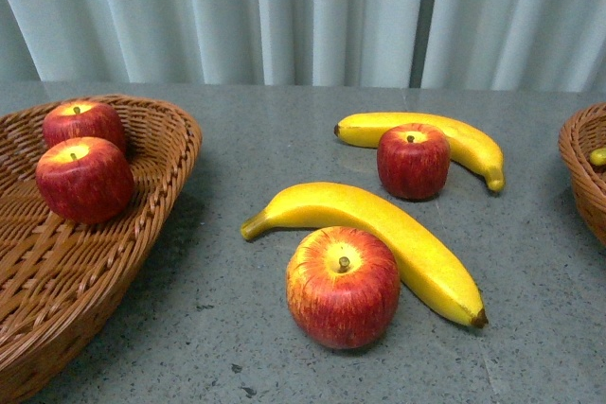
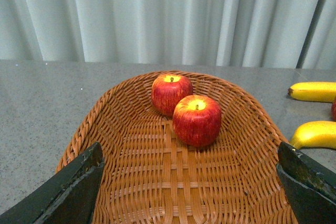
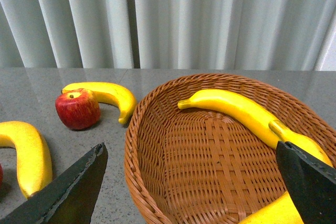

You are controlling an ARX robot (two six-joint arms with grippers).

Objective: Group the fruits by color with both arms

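On the grey table a near red apple (image 1: 342, 287) lies against a long yellow banana (image 1: 379, 238). A far apple (image 1: 413, 160) sits in front of a second banana (image 1: 431, 139). Two apples (image 1: 84, 178) (image 1: 83, 122) lie in the left wicker basket (image 1: 142, 234). In the left wrist view my left gripper (image 2: 189, 182) is open and empty above that basket (image 2: 157, 182), short of its apples (image 2: 197, 120) (image 2: 171, 93). My right gripper (image 3: 191, 184) is open and empty over the right basket (image 3: 142, 145), which holds three bananas (image 3: 236, 109) (image 3: 302, 148). Neither arm shows in the front view.
The right basket's rim (image 1: 579, 172) shows at the front view's right edge with a bit of yellow inside. A pale curtain (image 1: 303, 16) hangs behind the table. The right wrist view also shows the far apple (image 3: 77, 108) and the two loose bananas (image 3: 102, 94) (image 3: 29, 153).
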